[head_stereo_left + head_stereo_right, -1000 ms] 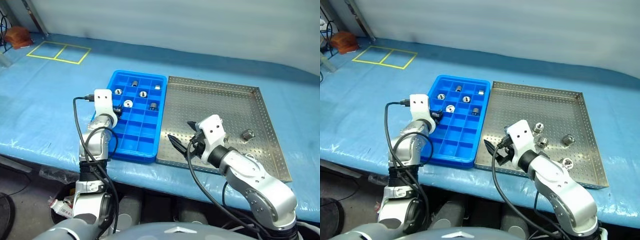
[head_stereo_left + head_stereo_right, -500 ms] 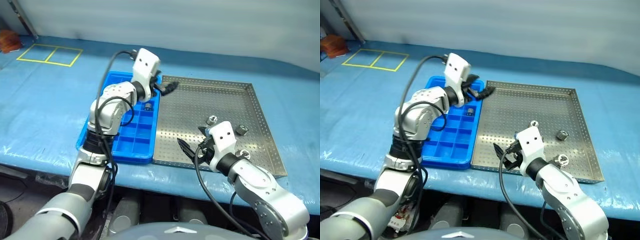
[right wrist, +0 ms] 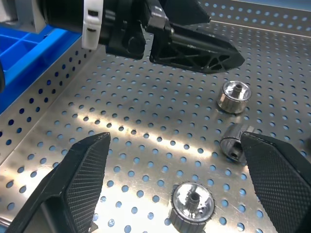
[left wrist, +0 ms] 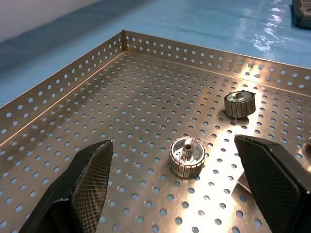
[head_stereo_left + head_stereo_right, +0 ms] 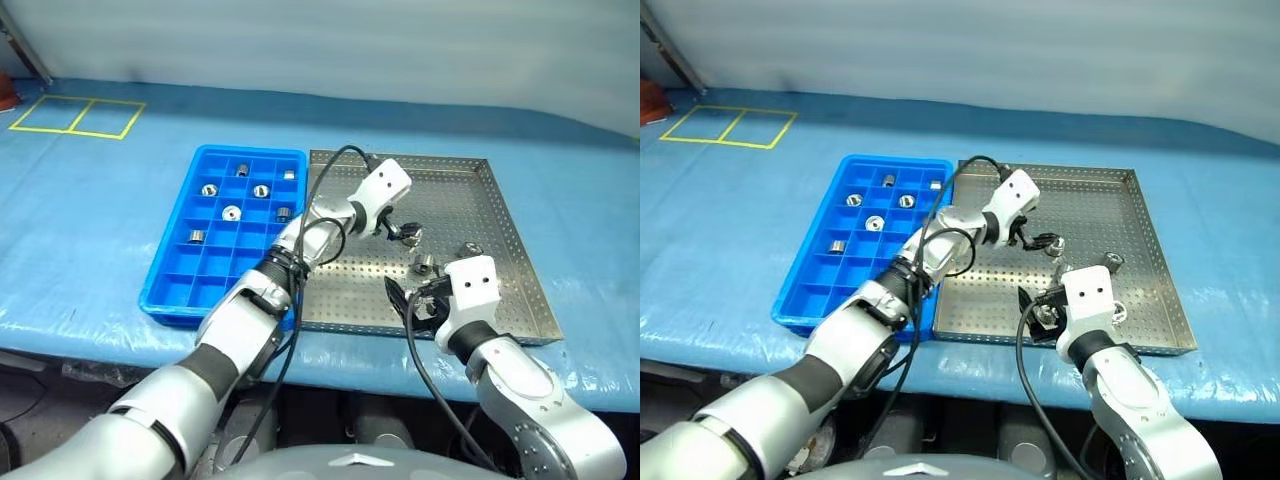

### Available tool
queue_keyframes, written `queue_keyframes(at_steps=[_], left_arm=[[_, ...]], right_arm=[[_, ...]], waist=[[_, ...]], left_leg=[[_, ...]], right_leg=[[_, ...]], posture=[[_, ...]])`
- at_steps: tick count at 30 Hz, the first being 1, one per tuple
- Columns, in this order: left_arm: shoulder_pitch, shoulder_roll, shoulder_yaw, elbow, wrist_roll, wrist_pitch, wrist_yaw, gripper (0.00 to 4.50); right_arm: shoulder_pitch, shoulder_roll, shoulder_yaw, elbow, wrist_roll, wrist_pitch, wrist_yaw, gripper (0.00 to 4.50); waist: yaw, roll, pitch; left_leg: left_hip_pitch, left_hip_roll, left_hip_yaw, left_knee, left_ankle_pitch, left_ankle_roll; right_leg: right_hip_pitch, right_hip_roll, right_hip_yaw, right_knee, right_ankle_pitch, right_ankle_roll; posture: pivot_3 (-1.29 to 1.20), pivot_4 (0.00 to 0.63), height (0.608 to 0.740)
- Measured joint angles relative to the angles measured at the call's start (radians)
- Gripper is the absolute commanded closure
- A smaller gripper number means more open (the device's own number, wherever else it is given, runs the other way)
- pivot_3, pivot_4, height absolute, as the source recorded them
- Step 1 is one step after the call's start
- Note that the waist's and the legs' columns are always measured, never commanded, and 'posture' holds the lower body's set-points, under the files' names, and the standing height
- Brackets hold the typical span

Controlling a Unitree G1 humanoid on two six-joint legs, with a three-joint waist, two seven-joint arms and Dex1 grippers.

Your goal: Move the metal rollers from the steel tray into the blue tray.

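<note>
Our left claw (image 4: 171,187) hangs wide open and empty over a metal roller (image 4: 185,156) mid steel tray (image 5: 470,215), our right claw (image 3: 175,187) equally spread, empty, near its front edge.

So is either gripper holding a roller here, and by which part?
Nothing is held. The left gripper stands open around an upright roller on the steel tray without touching it; the right gripper is open too.
</note>
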Motion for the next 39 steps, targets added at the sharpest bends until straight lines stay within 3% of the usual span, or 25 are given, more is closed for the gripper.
queue_keyframes(at_steps=[9,16,18,22,26,29,33,39], left_arm=[[-0.072,-0.013,0.068,0.276,0.046,-0.119,0.201,0.17],[-0.077,-0.015,0.119,0.278,0.018,-0.145,0.115,0.17],[-0.074,-0.014,0.115,0.207,0.001,-0.14,0.048,0.17],[-0.017,0.002,0.068,-0.126,-0.02,-0.051,-0.085,0.17],[0.085,0.082,0.002,-0.43,-0.04,0.125,-0.201,0.17],[0.081,0.151,-0.036,-0.508,-0.025,0.142,-0.261,0.17],[0.053,0.159,-0.106,-0.414,0.041,0.047,-0.306,0.17],[0.016,0.068,-0.15,-0.17,0.098,-0.112,-0.332,0.17]], right_arm=[[0.014,0.021,0.024,-0.002,-0.037,-0.002,-0.015,0.0],[0.015,0.033,0.025,-0.006,-0.05,-0.002,-0.018,0.0],[0.018,0.037,0.026,-0.009,-0.057,-0.002,-0.021,0.0],[0.037,0.042,0.033,-0.014,-0.06,-0.011,-0.025,0.0],[0.046,0.049,0.038,-0.015,-0.06,-0.016,-0.026,0.0],[0.03,0.049,0.039,-0.013,-0.059,-0.016,-0.015,0.0],[-0.021,0.037,0.05,-0.008,-0.05,-0.014,0.019,0.0],[-0.013,0.01,0.055,-0.01,-0.032,-0.01,0.06,0.0]], waist=[[-0.021,0.0,0.0],[-0.029,0.0,0.0],[-0.03,0.0,0.0],[-0.037,0.002,0.0],[-0.049,0.005,-0.001],[-0.044,0.006,-0.001],[-0.022,0.005,-0.001],[-0.003,0.005,-0.001]], left_leg=[[0.0,-0.001,0.0,0.002,-0.001,0.001],[-0.001,-0.001,0.0,0.002,-0.001,0.001],[-0.002,-0.001,0.001,0.002,-0.001,0.001],[-0.001,-0.001,0.001,-0.001,-0.001,0.001],[0.001,0.0,0.002,-0.002,-0.001,0.001],[0.003,0.001,0.001,-0.002,0.0,0.0],[0.003,0.0,0.001,0.003,-0.001,0.001],[-0.001,-0.002,0.003,0.005,-0.003,0.006]], right_leg=[[0.0,-0.001,0.0,0.0,0.001,0.004],[0.0,-0.001,0.0,0.0,0.001,0.004],[-0.001,-0.002,0.0,0.0,0.001,0.004],[0.0,-0.003,0.001,-0.001,0.001,0.002],[-0.002,-0.001,0.003,0.002,-0.001,-0.001],[0.0,0.0,0.002,0.003,-0.004,-0.006],[0.001,-0.001,0.0,0.001,-0.004,-0.005],[0.002,-0.004,0.0,-0.001,-0.001,0.002]], posture=[[-0.19,0.15,0.74],[-0.22,0.15,0.74],[-0.22,0.15,0.74],[-0.19,0.15,0.74],[-0.15,0.15,0.74],[-0.11,0.15,0.74],[-0.1,0.15,0.74],[-0.15,0.15,0.74]])
